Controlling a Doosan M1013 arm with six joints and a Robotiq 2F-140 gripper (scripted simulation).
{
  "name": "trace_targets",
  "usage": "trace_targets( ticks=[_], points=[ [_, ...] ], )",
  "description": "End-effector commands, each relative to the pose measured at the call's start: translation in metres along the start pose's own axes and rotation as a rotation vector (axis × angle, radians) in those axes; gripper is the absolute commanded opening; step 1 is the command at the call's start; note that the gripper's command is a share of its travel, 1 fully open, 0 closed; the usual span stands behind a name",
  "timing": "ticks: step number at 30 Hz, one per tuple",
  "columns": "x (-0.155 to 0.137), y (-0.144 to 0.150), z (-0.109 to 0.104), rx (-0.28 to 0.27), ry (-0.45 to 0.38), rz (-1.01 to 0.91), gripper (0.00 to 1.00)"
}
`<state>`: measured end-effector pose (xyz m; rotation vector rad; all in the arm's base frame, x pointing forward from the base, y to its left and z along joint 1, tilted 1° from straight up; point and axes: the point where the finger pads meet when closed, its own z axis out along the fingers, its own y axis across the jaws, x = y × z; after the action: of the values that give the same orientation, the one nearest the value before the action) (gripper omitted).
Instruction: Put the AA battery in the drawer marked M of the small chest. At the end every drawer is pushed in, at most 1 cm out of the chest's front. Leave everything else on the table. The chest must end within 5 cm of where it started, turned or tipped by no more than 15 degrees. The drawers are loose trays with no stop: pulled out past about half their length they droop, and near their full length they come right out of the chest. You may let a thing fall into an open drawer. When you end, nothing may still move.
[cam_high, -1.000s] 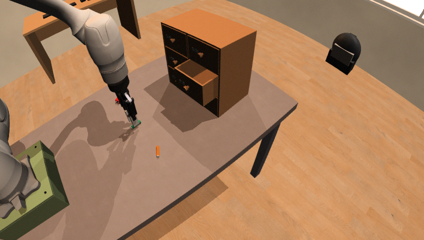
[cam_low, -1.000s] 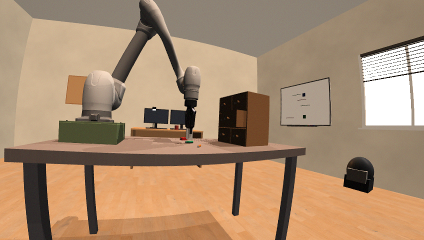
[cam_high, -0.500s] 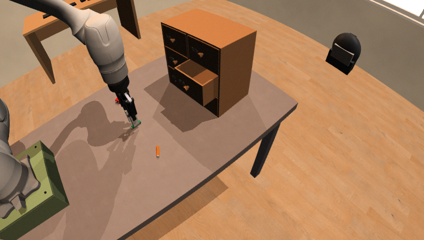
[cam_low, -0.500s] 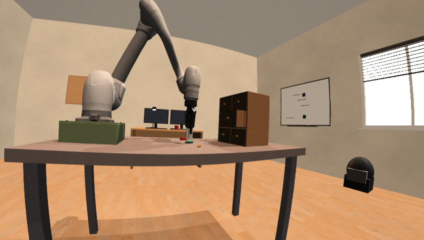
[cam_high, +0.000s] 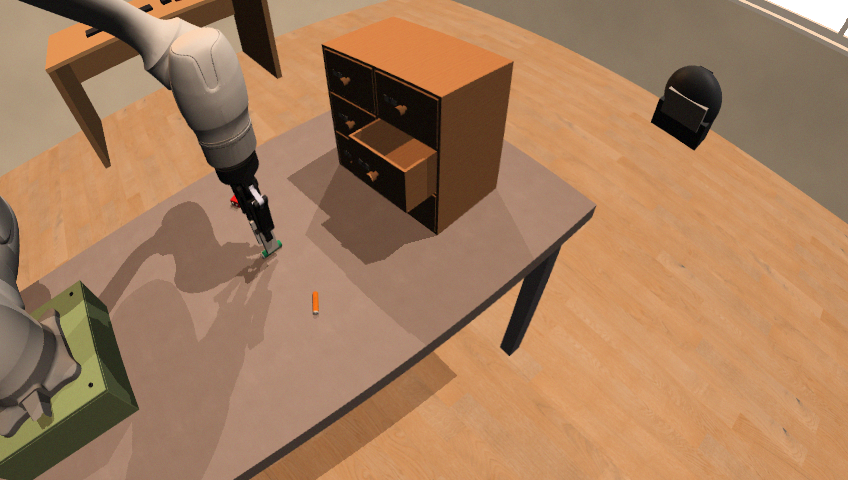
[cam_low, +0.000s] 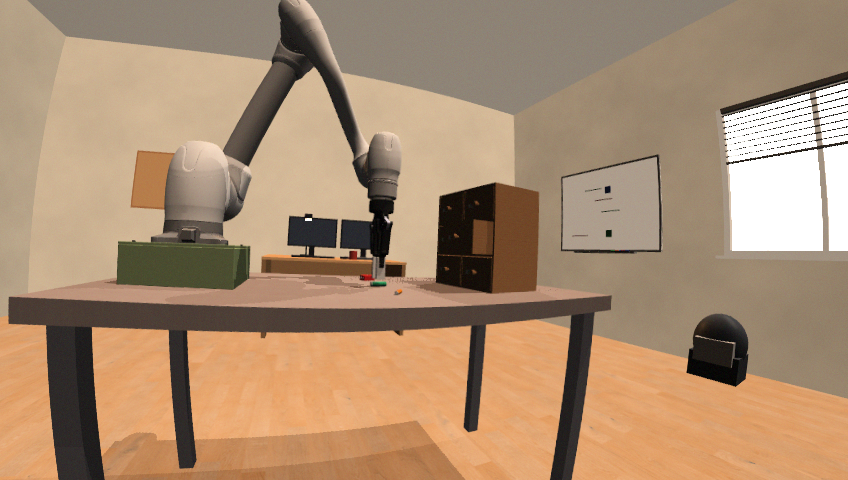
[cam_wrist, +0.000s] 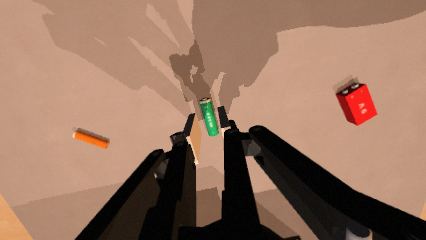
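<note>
Wrist view: the green cylindrical battery (cam_high: 279, 244) (cam_low: 378, 284) (cam_wrist: 209, 117), which I take for the AA, lies on the brownish table (cam_high: 357, 333) (cam_low: 297, 315) (cam_wrist: 45, 85) between the pads of the black two-finger gripper (cam_high: 270, 242) (cam_low: 378, 274) (cam_wrist: 209, 120). The fingers stand a little apart, with slivers of table showing on both sides, so nothing is clamped.

The battery sits slightly askew to the pads; closing could swivel it, or roll it out if one pad touches first. Gripping too high on its round side could squeeze it loose during the lift.

The orange cylindrical cell (cam_high: 315, 302) (cam_low: 398, 292) (cam_wrist: 91, 139) and the red block-shaped battery (cam_high: 234, 201) (cam_low: 365, 277) (cam_wrist: 357, 104) lie well apart, but a low sideways swing could knock either.

On the brown wooden chest (cam_high: 470, 136) (cam_low: 516, 237), one loose wooden drawer (cam_high: 419, 181) (cam_low: 482, 236) juts out. I cannot read its letter, so a wrong drawer remains possible. Leaning on its front could make it droop, and a crooked push could jam it or shift the chest.

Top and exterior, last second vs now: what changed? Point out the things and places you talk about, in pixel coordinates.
Nothing visibly moved, nothing taken hold of or let go. The gripper (cam_high: 270, 244) (cam_low: 378, 275) (cam_wrist: 209, 120) stayed low at the green battery (cam_high: 279, 243) (cam_low: 378, 284) (cam_wrist: 209, 118); any slight finger travel is too small to tell. Also unchanged: orange battery (cam_high: 315, 302) (cam_low: 398, 292) (cam_wrist: 91, 139), red 9V battery (cam_high: 234, 201) (cam_low: 365, 277) (cam_wrist: 356, 104), chest (cam_high: 470, 136) (cam_low: 515, 237), pulled-out drawer (cam_high: 386, 180) (cam_low: 482, 237).
</note>
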<state>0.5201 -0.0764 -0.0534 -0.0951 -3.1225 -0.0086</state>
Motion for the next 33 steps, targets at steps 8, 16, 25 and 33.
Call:
trace_targets(
  ticks=[8,16,25,33],
  points=[
    [0.001,-0.002,0.001,-0.002,0.001,0.004,0.17],
    [0.001,-0.002,0.012,-0.002,0.001,0.004,0.17],
    [0.001,-0.002,0.022,-0.002,0.001,0.004,0.17],
    [0.001,-0.002,0.022,-0.002,0.001,0.004,0.17]
  ],
)
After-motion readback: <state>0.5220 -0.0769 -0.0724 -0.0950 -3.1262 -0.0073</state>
